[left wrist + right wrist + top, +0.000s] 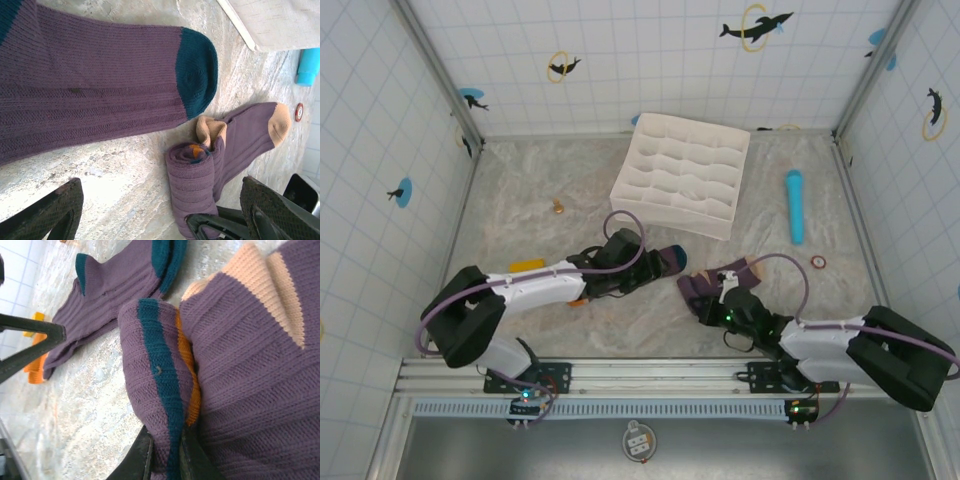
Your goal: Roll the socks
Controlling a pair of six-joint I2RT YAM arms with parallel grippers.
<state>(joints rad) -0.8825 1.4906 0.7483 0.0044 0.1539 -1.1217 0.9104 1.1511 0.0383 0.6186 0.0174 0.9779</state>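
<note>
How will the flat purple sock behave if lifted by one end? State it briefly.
The flat purple sock would probably droop: its ribbed knit lies limp on the table. It looks thin, so likely light. Pushed, such soft fabric would probably bunch, not slide.

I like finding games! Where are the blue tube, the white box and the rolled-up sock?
blue tube [794,207]: top external view, middle of its body.
white box [670,214]: top external view, its near side wall.
rolled-up sock [192,182]: left wrist view, middle of the roll.
</note>
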